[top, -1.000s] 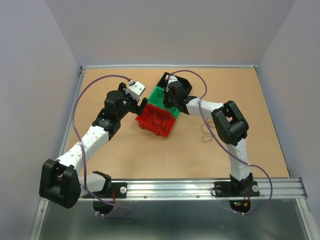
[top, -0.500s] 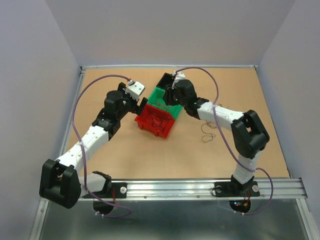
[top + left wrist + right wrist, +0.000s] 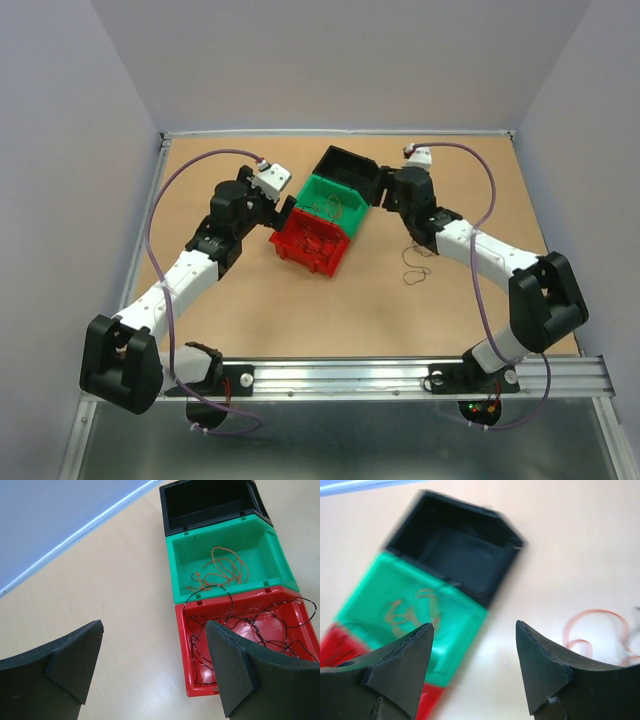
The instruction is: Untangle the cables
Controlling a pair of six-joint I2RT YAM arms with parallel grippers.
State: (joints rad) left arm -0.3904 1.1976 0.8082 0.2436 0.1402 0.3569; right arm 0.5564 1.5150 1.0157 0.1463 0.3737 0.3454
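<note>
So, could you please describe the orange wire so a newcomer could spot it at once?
On the table, a black bin, a green bin and a red bin stand in a row. The orange wire lies curled in the green, middle one. Unlike the dark wire in the red bin beside it, it is orange.

Pale lilac walls (image 3: 300, 60); tan tabletop (image 3: 250, 290); metal front rail (image 3: 350, 375).

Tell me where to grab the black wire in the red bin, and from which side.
Take the loop of the black wire that arches over the wall shared by the red bin and green bin. Come straight down, probably with the left pincer, jaws across the strand; the rest lies tangled low inside.
</note>
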